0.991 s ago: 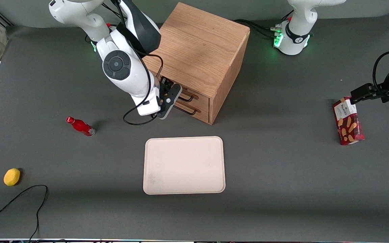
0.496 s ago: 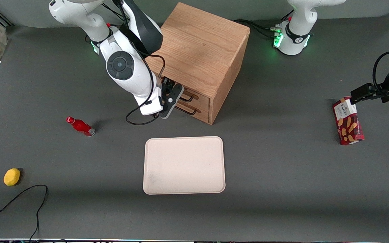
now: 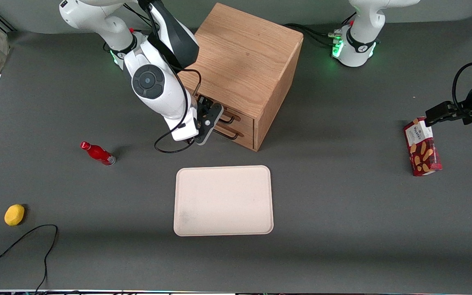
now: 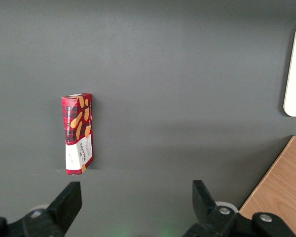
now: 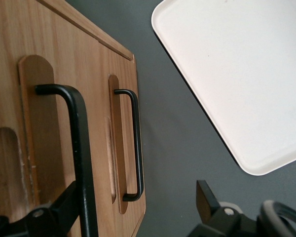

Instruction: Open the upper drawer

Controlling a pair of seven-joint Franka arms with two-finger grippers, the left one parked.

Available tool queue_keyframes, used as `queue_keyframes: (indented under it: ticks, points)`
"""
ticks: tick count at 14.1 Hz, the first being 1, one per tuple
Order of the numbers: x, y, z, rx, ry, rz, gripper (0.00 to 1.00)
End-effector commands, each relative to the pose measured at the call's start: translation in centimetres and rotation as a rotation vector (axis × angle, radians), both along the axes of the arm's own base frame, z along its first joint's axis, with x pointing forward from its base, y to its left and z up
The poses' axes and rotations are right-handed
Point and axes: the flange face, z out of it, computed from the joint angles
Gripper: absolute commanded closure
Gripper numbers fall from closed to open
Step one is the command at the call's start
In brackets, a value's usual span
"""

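The oak cabinet (image 3: 244, 53) stands toward the working arm's end of the table, with two drawers in its front. The upper drawer (image 3: 245, 118) looks shut, its front level with the lower drawer (image 3: 242, 137). My right gripper (image 3: 213, 121) is directly in front of the drawers and open. In the right wrist view the upper drawer's black bar handle (image 5: 81, 148) runs between the fingers (image 5: 64, 207), close against one of them, while the gripper (image 5: 135, 210) is not closed on it. The lower drawer's handle (image 5: 134, 143) lies farther off.
A cream tray (image 3: 223, 200) lies on the table in front of the cabinet, nearer the front camera. A red bottle (image 3: 97, 153), a yellow fruit (image 3: 14, 214) and a black cable (image 3: 23, 243) lie toward the working arm's end. A red biscuit box (image 3: 421, 147) lies toward the parked arm's end.
My right arm has moved the gripper a little closer to the cabinet front and slightly downward, in toward the upper handle. The drawers have not moved.
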Motion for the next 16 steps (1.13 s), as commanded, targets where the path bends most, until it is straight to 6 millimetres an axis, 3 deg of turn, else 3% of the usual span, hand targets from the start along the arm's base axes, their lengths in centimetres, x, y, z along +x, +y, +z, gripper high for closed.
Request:
queue_keyframes:
  ticks: [1,11,16]
  points:
    - [0.0,-0.3,-0.6,0.023,-0.022,0.007,0.0]
    - [-0.1,-0.7,-3.1,0.013,-0.055,0.021,0.0]
    - [0.1,-0.9,-2.9,0.016,-0.057,0.016,0.0]
